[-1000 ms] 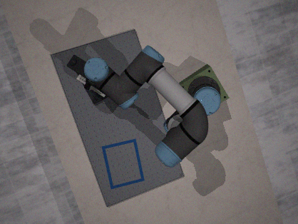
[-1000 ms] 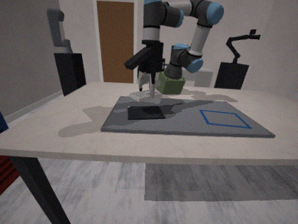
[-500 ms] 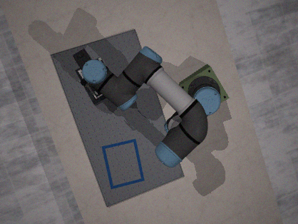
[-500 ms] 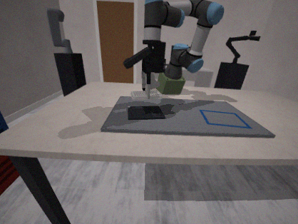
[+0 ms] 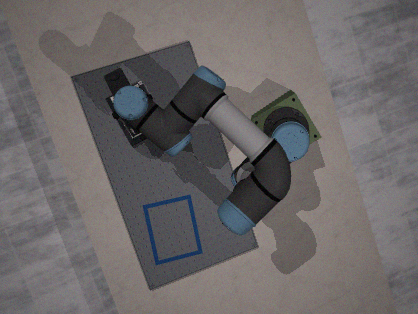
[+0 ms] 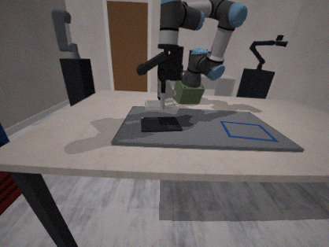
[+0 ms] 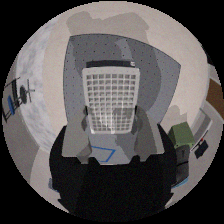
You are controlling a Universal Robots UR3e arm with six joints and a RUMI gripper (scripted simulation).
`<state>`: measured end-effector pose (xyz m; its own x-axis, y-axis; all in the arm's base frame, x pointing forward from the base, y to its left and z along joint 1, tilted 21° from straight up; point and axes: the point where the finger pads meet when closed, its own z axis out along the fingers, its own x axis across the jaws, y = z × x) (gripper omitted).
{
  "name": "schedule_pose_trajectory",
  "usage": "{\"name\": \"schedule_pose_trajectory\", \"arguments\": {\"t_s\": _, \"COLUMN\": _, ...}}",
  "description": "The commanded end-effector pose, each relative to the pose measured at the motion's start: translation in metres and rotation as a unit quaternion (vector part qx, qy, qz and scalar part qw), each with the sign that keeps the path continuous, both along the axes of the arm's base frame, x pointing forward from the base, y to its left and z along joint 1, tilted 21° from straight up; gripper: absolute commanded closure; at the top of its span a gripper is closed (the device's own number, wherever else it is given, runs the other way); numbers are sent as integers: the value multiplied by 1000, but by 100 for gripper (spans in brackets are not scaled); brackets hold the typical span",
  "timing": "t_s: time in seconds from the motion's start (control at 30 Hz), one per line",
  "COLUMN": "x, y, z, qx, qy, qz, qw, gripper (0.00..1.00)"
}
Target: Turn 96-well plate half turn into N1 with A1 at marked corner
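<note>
On the tabletop (image 5: 340, 250) (image 6: 90, 157) (image 7: 55, 90) lies a grey board (image 5: 215, 240) (image 6: 205, 138) (image 7: 80, 55), and it carries the dark nest (image 5: 137, 142) (image 6: 161, 124) (image 7: 110, 64). A blue outline (image 5: 150, 234) (image 6: 226, 130) (image 7: 102, 147) is on the same board, well apart from the nest. The green block (image 5: 260, 112) (image 6: 190, 94) (image 7: 181, 135) stands beside the board, under the base of the arm (image 5: 237, 127) (image 6: 222, 43). Behind are a brown door (image 6: 127, 47) and two dark pedestals, the left one (image 6: 76, 79) and the right one (image 6: 256, 82) in the exterior picture. I see no object standing between the plate and the nest.

The pale plate (image 6: 154, 105) (image 7: 110, 92) is pinched in the hand (image 6: 161, 103) (image 7: 111, 105), with one finger at each of its long sides. It is in the air, above the level of the nest, and it looks about level. In the wrist view it reaches forward from the fingers, and a dark strip of the nest shows past its far edge.

From the top, the wrist of the arm hides most of the plate and the nest. The cut corner is too blurred for me to say which one it is, and the A1 mark cannot be read.

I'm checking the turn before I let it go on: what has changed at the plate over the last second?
From above, the jaws have swung clockwise, turning the plate with them. Most of that swing came in the first half second. Nothing was newly gripped or let go: the plate is still held above the nest. The blue outline stayed put.
</note>
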<state>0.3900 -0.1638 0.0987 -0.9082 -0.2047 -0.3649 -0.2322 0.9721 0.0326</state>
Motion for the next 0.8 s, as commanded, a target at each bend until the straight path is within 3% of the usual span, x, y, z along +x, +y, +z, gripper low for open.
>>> {"name": "schedule_pose_trajectory", "arguments": {"t_s": 0.0, "x": 0, "y": -1, "z": 1, "qx": -1, "qy": -1, "qz": -1, "qw": 1000, "gripper": 100}}
{"name": "schedule_pose_trajectory", "arguments": {"t_s": 0.77, "x": 1, "y": 0, "z": -2, "qx": -1, "qy": -1, "qz": -1, "qw": 1000, "gripper": 100}}
